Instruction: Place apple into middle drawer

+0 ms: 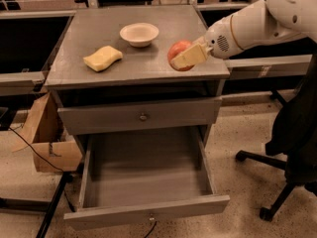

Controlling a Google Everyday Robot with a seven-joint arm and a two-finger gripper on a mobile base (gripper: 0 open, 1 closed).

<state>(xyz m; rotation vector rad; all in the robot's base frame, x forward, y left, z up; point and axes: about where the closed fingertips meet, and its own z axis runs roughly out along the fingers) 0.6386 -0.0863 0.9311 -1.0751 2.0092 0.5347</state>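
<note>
The apple [177,47] is held above the front right of the cabinet top [148,66], well apart from the bowl [139,33] and the yellow sponge [102,58]; it looks firm, smooth and round, fairly light, likely to roll or slip if pinched off-centre and to bruise if dropped; the best hold is across its widest part, 1 finger on each side.

The gripper [183,57] reaches in from the right and is closed on the apple; 1 pale finger lies across its near face while the other is hidden behind it; the fruit hangs clear of the top.

The middle drawer [148,175] stands pulled out below, under the closed drawer front [138,116]; the carry should go forward past the edge, then down, with a low release.
</note>
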